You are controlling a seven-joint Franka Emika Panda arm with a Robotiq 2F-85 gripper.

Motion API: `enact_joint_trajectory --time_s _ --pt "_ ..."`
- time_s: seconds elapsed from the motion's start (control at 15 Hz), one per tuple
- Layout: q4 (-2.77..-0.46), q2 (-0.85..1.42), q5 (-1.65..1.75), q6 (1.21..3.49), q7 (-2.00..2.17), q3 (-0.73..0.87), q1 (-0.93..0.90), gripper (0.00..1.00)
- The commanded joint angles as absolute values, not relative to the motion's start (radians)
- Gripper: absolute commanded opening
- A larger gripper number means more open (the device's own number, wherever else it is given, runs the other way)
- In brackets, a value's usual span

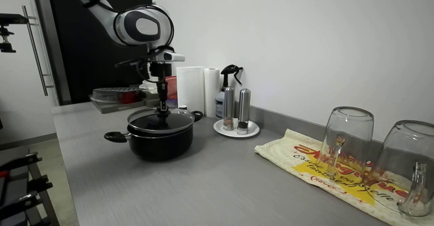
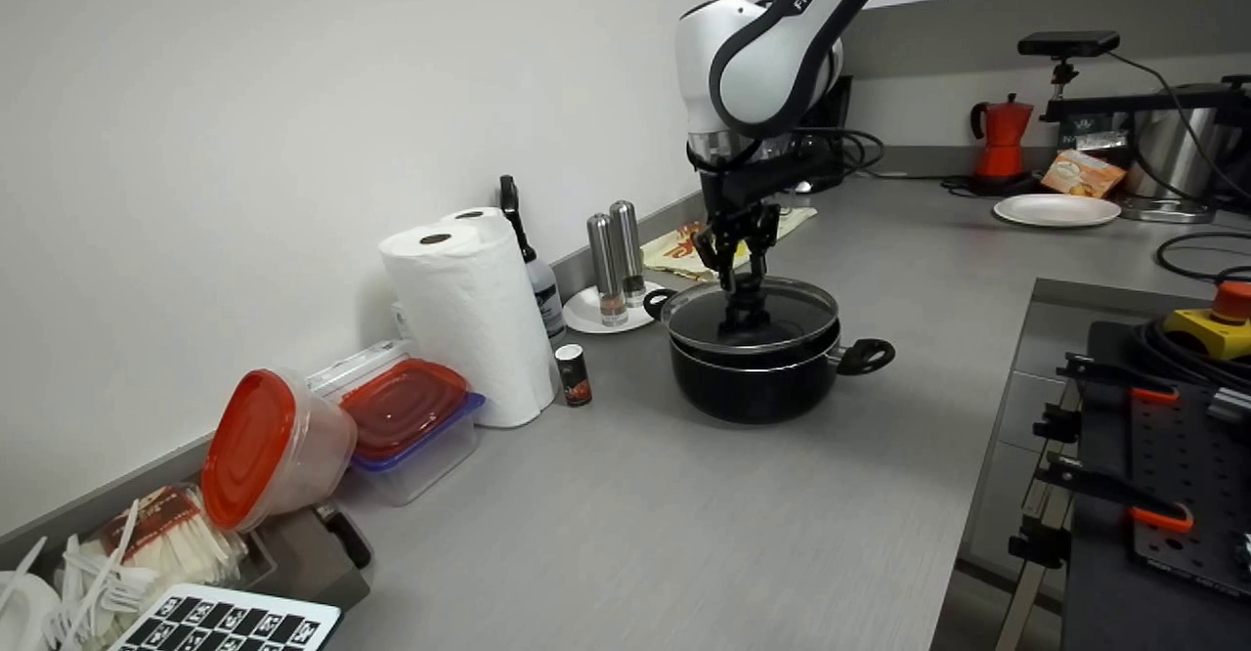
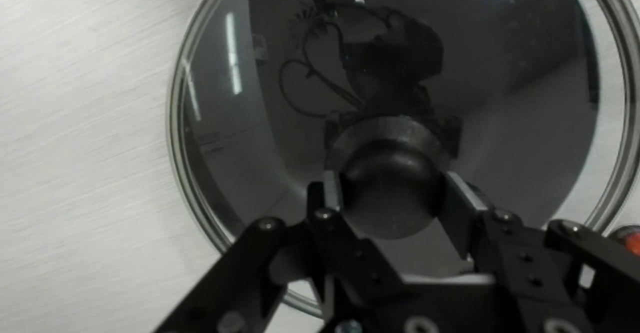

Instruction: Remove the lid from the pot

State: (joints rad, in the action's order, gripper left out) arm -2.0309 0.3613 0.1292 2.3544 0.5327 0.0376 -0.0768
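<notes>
The black pot (image 1: pixel 161 148) stands on the grey counter, also in an exterior view (image 2: pixel 753 392). The glass lid (image 1: pixel 181 120), with metal rim and black knob, is level above the pot, also in an exterior view (image 2: pixel 806 311). A dark band shows between lid rim and pot rim, so the lid appears slightly raised. My gripper (image 1: pixel 163 110) points down from above and is shut on the lid's knob, also in an exterior view (image 2: pixel 741 282). In the wrist view, both fingers (image 3: pixel 392 190) flank the knob of the lid (image 3: pixel 525 103). The pot's inside shows only darkly through the glass.
Behind the pot are a white round tray (image 1: pixel 249 132) with two metal grinders (image 1: pixel 244 109), a spray bottle (image 1: pixel 220 104) and paper rolls (image 2: pixel 474 328). A small dark jar (image 2: pixel 574 377) stands near the pot. Upturned glasses (image 1: pixel 351 134) rest on a towel (image 1: pixel 288 148).
</notes>
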Motion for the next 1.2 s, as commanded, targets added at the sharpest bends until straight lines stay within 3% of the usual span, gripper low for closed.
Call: enact_joint_trajectory --time_s 0.0,0.53,1.13 --pt "-1.987 0.242 0.113 2.294 0.502 0.050 -0.085 0.25" --pt "-1.951 0.105 0.143 2.256 0.504 -0.015 -0.115 0.25" --pt "-1.984 0.124 0.196 2.269 0.523 -0.172 -0.260 0.25"
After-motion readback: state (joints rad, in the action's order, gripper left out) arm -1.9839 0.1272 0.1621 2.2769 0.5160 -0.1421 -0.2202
